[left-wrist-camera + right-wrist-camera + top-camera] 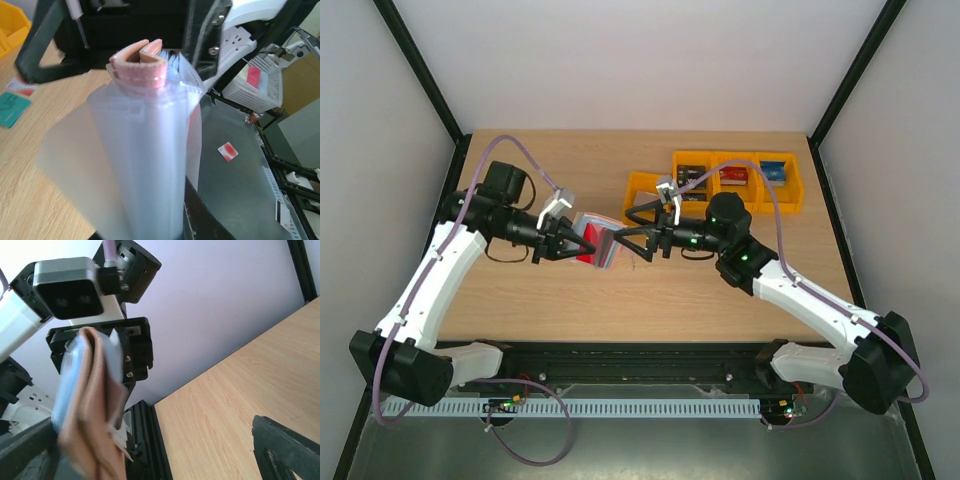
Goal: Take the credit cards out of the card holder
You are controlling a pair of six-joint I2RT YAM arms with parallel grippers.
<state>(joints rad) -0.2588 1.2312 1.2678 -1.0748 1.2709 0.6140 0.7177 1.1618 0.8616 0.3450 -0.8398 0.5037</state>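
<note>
Top external: wooden table (570,170), white walls (640,60)

We are in a robotics lab test cell, not a home or a shop: a left arm (430,285) and a right arm (810,298) are bolted to a black rail (640,360) across the bottom of the top view, at the near edge of a wooden table (700,300). Plain white panels (640,60) in a black frame (420,68) close in the top and sides. A row of orange plastic bins (794,200) sits at upper right, and a white slotted cable duct (620,408) runs along the bottom.
</note>
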